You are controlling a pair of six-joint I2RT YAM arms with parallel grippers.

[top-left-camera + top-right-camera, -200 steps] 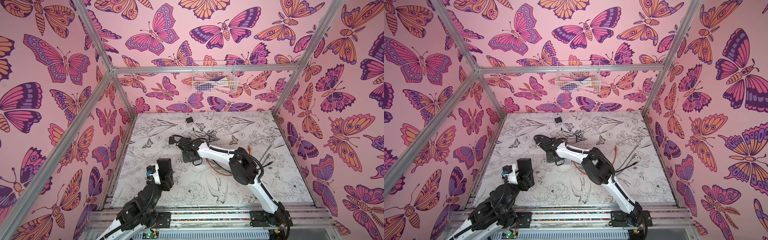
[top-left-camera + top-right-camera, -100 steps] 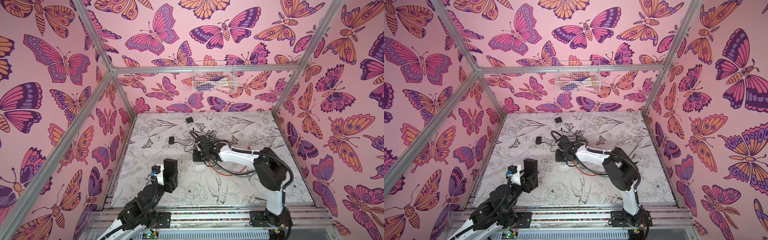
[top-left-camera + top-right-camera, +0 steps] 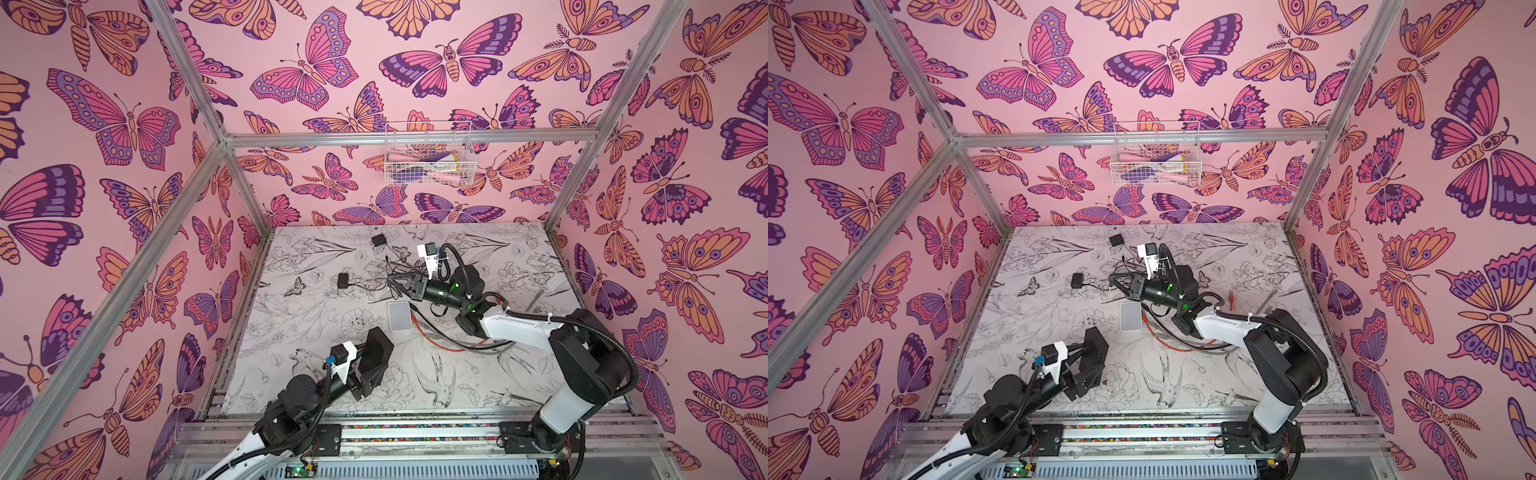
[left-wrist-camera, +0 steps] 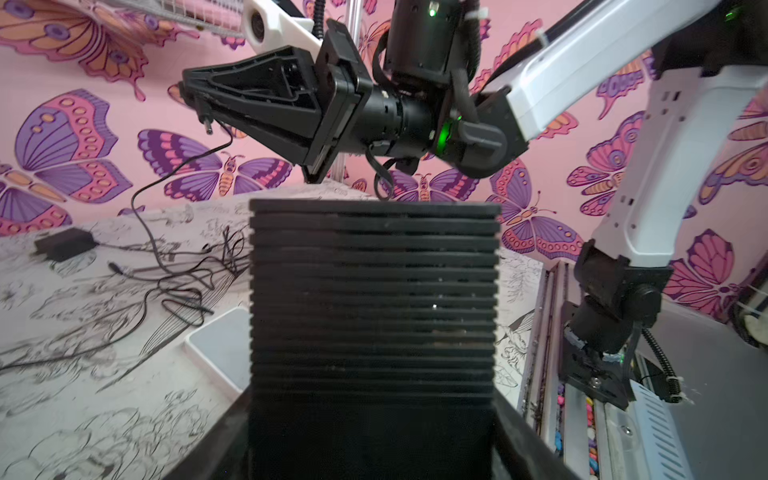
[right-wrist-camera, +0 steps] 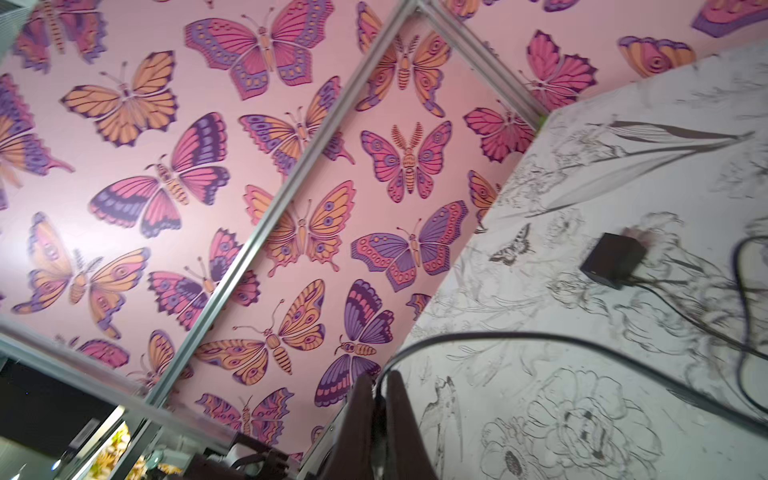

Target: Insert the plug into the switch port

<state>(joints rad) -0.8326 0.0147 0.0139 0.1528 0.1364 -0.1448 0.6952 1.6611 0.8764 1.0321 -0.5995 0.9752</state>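
My left gripper [image 3: 365, 368] is shut on a black ribbed box, the switch [image 3: 376, 348], and holds it above the front of the table in both top views [image 3: 1096, 353]. In the left wrist view the switch [image 4: 374, 291] fills the space between the jaws; no port shows. My right gripper [image 3: 395, 283] hovers over the table's middle, shut on the plug [image 4: 206, 124], a small metal barrel tip that sticks out of its fingertips. The plug's thin black cable [image 5: 540, 334] runs from between the right fingers [image 5: 361, 399] down to the table.
Two black adapters [image 3: 343, 280] [image 3: 378, 240] lie at the back with a tangle of black cables [image 3: 395, 270]. A flat white box [image 3: 400, 316] sits mid-table beside an orange cable [image 3: 440, 343]. A wire basket [image 3: 428, 153] hangs on the back wall.
My right gripper has swung from the left adapter toward the right with the plug, its arm folding back. My left gripper has carried the switch a little to the right.
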